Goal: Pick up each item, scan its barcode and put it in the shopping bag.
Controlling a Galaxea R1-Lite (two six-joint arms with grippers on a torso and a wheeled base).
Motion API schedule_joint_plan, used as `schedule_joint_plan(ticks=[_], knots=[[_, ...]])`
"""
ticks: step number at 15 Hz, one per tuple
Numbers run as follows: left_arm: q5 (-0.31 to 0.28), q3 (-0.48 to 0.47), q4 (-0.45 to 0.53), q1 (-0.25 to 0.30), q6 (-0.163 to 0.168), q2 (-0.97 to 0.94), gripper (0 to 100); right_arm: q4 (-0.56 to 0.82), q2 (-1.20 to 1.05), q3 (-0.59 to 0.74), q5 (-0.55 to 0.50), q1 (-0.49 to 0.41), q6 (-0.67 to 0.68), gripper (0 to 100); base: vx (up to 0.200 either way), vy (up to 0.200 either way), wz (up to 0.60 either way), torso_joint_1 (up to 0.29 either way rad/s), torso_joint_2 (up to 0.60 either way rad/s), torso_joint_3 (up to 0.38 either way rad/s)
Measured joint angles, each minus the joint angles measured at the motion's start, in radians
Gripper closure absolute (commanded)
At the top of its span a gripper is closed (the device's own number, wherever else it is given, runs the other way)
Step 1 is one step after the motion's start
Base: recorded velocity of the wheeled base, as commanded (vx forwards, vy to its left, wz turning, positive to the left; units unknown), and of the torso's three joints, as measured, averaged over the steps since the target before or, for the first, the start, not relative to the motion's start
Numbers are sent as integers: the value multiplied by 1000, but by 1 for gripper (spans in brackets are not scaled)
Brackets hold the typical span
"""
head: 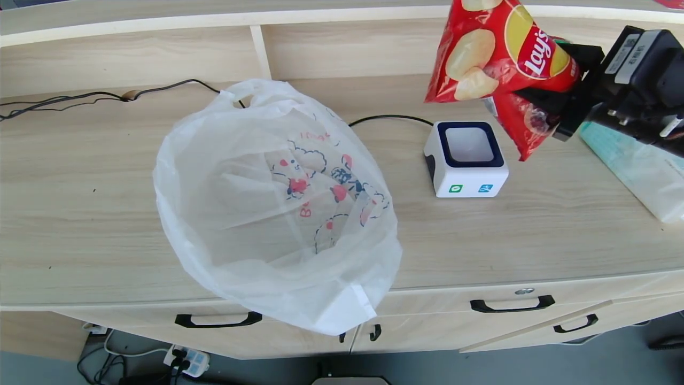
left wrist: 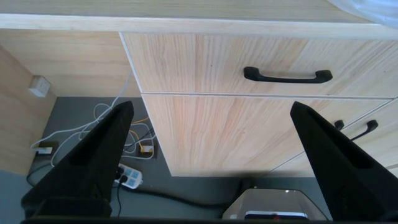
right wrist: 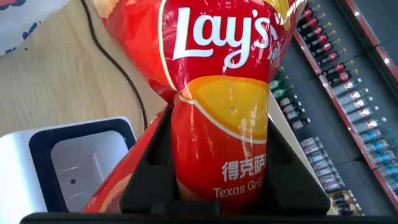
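Note:
A red chip bag (head: 494,59) hangs in the air above and just right of the white barcode scanner (head: 466,159), pinched by my right gripper (head: 558,80), which is shut on it. In the right wrist view the chip bag (right wrist: 221,118) is squeezed between the black fingers (right wrist: 152,155), with the scanner (right wrist: 68,165) below. A white shopping bag (head: 275,198) lies open on the counter left of the scanner. My left gripper (left wrist: 211,162) is open, low in front of the drawers with nothing between its fingers.
A pale green package (head: 636,168) lies at the counter's right end. Black cables (head: 96,96) run along the back of the wooden counter (head: 80,214). Drawers with black handles (left wrist: 286,76) sit below; a power strip lies on the floor.

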Motion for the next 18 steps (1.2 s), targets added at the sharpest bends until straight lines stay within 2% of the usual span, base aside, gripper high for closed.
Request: schedule_joint_plan(ticks=[4, 7, 12, 18], knots=[[0, 0, 0, 0, 0, 0, 0, -2, 22, -25, 48, 12, -74, 100, 0, 0, 0, 0, 0, 0], [0, 0, 0, 0, 0, 0, 0, -6, 33, 14, 58, 16, -124, 100, 0, 0, 0, 0, 0, 0], [0, 0, 0, 0, 0, 0, 0, -26, 18, 65, 79, -26, -133, 100, 0, 0, 0, 0, 0, 0], [0, 0, 0, 0, 0, 0, 0, -20, 0, 104, 54, -43, -110, 100, 0, 0, 0, 0, 0, 0]])
